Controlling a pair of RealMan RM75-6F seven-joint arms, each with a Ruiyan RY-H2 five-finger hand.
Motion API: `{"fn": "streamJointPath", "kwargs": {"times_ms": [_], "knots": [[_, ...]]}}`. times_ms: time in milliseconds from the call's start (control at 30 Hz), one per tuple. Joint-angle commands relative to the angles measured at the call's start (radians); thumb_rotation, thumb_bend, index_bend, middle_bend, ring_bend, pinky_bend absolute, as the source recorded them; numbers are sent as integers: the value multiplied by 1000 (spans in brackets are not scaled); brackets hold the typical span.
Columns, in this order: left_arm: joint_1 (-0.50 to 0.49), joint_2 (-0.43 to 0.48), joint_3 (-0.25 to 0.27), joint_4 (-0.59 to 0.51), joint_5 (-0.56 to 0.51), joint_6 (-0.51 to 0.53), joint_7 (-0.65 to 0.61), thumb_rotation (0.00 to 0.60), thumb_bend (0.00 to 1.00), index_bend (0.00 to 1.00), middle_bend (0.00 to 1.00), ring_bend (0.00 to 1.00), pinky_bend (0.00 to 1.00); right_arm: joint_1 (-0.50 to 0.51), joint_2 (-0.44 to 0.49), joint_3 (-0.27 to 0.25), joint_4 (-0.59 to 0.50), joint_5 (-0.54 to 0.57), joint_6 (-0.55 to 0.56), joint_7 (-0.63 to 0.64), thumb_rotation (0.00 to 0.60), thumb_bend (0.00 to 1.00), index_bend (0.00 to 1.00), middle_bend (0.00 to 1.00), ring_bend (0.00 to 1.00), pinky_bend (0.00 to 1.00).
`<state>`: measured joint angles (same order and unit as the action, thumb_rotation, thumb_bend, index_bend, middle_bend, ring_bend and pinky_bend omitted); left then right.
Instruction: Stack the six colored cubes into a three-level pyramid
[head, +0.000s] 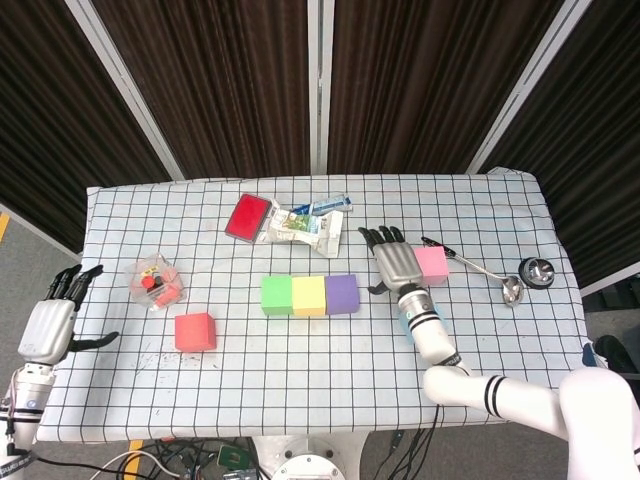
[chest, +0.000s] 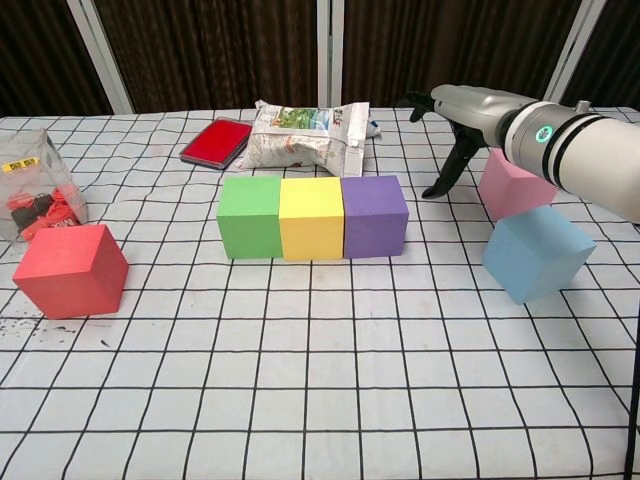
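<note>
Base row laid. My right hand (head: 399, 264), fingers spread and empty, hovers just left of the pink cube (head: 431, 264); I should straddle its opposite faces squarely.

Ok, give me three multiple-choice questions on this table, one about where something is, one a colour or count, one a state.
1. Where is the red cube?
A. alone on the robot's left side of the table
B. on top of the yellow cube
C. touching the blue cube

2. How many cubes form the row in the middle?
A. two
B. three
C. five

3. What is the right hand doing?
A. holding the purple cube
B. holding a spoon
C. holding nothing, beside the pink cube

Answers:
1. A, it sits apart from the others, near the clear box.
2. B, the green cube, yellow cube and purple cube stand side by side.
3. C, its fingers are spread with nothing in them, next to the pink cube.
</note>
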<state>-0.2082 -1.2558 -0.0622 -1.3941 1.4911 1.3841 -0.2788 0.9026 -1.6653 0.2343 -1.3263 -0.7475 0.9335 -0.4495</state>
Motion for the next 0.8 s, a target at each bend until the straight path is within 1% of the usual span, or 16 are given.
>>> {"fn": "streamJointPath", "kwargs": {"times_ms": [33,400,800], "knots": [[-2,-1,1,0,3,-1,-3,600,0,81,143,0,0,3,-11,3,12,3,-4,-4,600,49,0,101,0,0],[-8,2,6,-11,12,-5,-16,600,0,81,143,0,0,10,-49,12,52,-10,-24,4,600,62,0,101,0,0],[-13,1,14,-22,24,-7,-17,600,0,81,143,0,0,7,-60,22,65,-17,-31,9,600,63,0,101,0,0]]}}
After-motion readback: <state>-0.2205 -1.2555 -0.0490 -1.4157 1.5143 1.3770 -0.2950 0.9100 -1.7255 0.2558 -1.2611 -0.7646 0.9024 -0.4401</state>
